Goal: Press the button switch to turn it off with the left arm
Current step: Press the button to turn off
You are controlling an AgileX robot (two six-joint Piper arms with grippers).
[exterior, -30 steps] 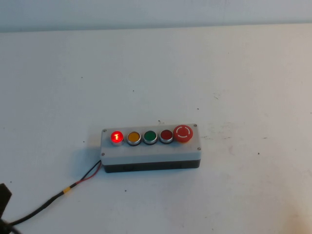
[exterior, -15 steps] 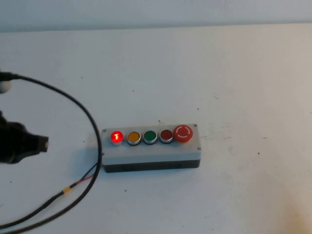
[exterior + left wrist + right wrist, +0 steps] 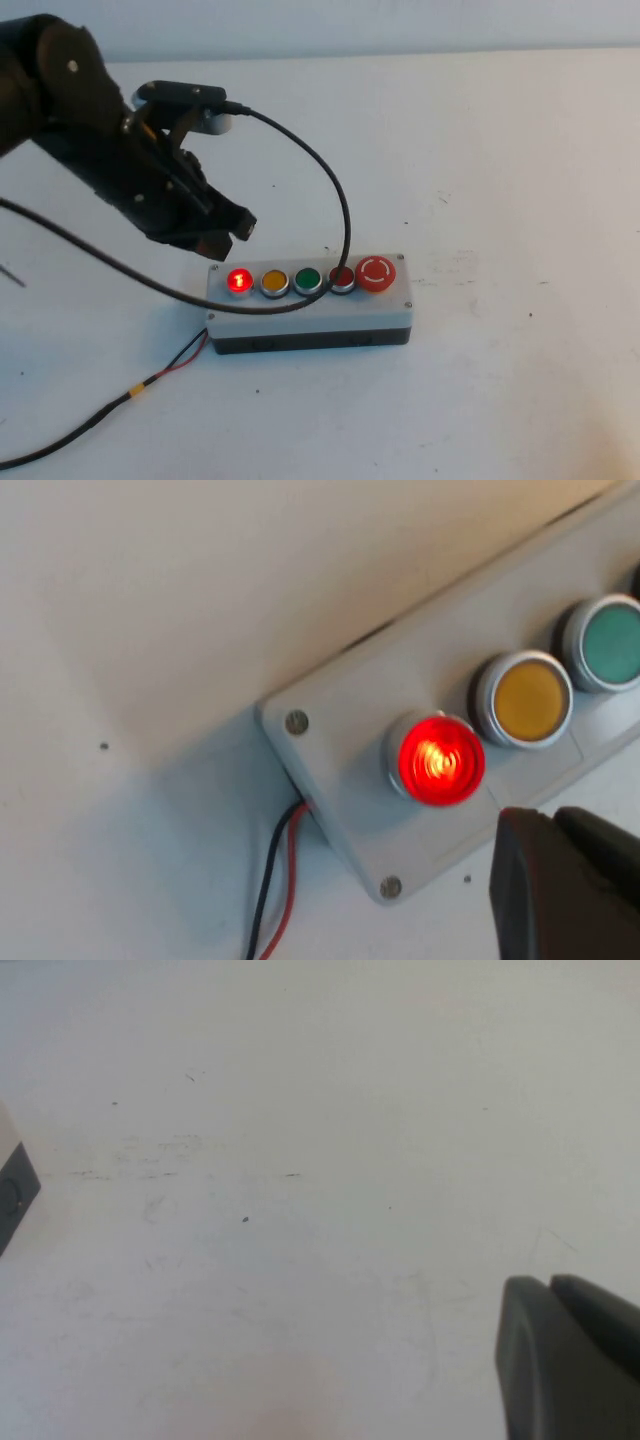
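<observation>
The left gripper [image 3: 228, 232] hovers clenched just behind the glowing button switch [image 3: 239, 281] — its cable [image 3: 335, 215] drapes across the grey box [image 3: 310, 312]. The right gripper [image 3: 570, 1360], also clenched, sits over bare table [image 3: 300, 1110].

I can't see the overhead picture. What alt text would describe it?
The left gripper of a black robot arm hovers just behind a glowing red button at the end of a grey box on a white table. Yellow, green, dark red and mushroom buttons complete the row.
</observation>
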